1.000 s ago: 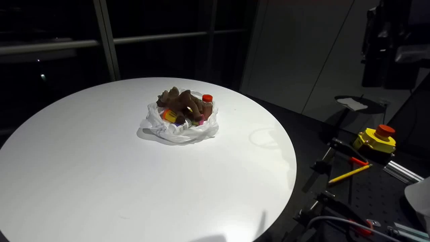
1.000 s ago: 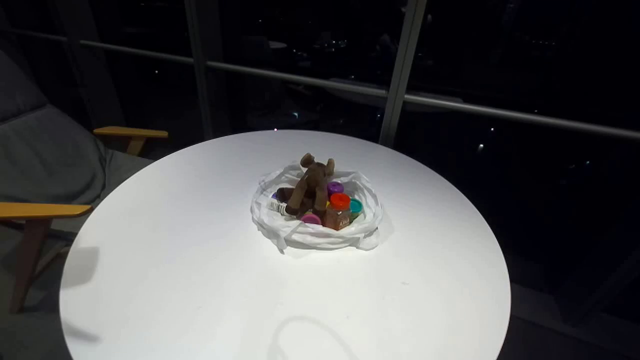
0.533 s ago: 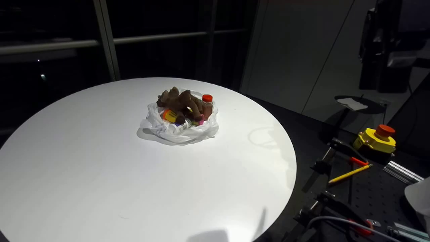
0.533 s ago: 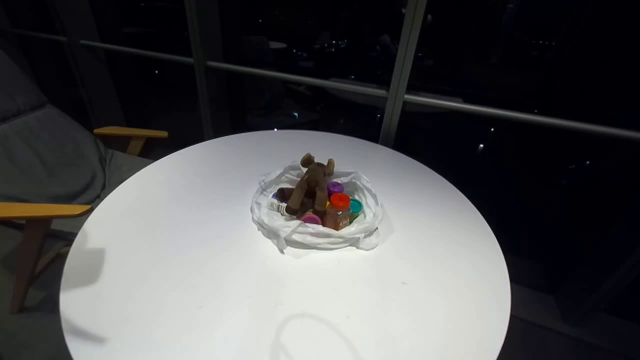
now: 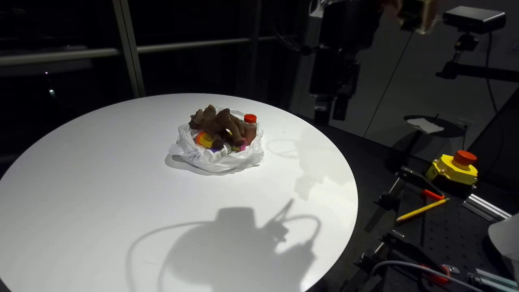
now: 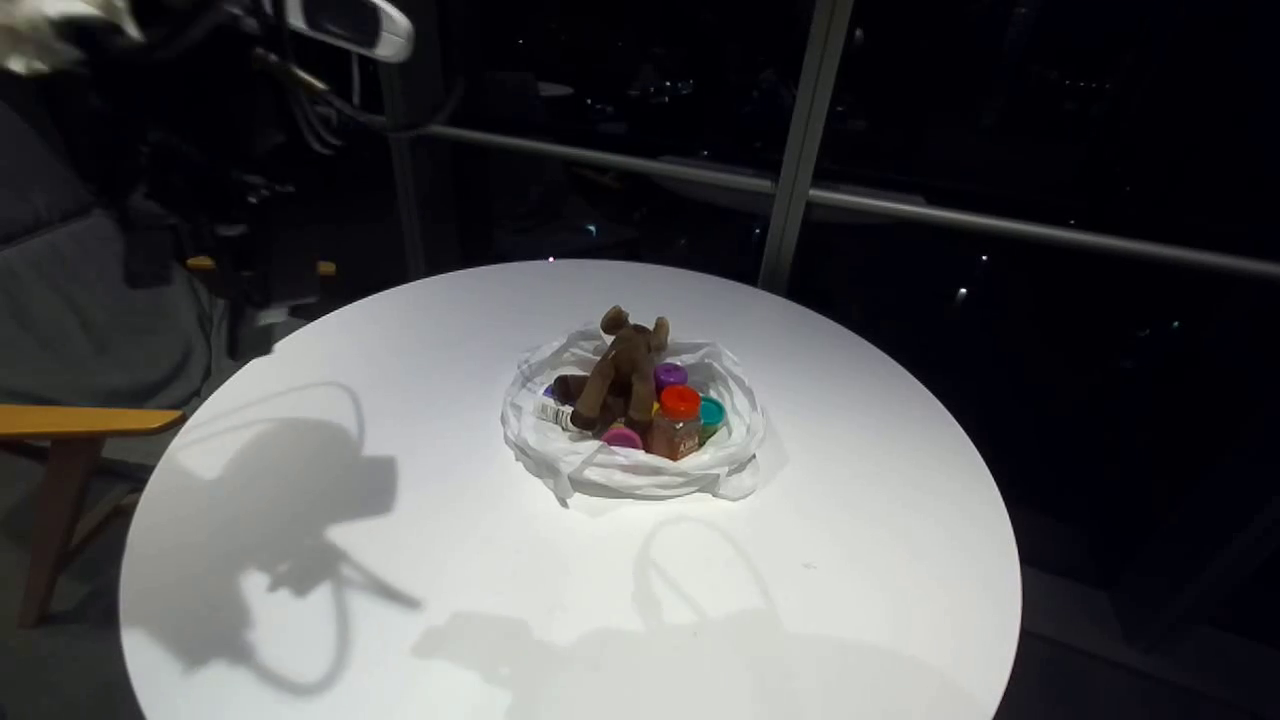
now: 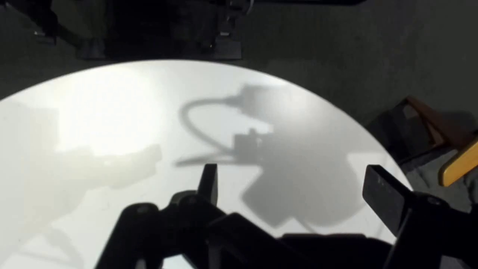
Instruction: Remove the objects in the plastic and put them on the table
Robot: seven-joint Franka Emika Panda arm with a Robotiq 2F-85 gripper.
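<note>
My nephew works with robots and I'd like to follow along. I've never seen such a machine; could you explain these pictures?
The machine is one robot arm, ending in a two-fingered gripper. Two views are taken from outside it, from different places; the third is taken from its wrist, so the dark fingers appear close up. On the round white table sits a white plastic bag containing, among other things, a brown soft toy, a red-lidded jar and a purple lid. The gripper is open, holding nothing.

It looks to be a robot laboratory: in an exterior view, an emergency-stop button (image 5: 454, 168) stands at three o'clock, a perforated plate (image 5: 454, 236) at four o'clock.
</note>
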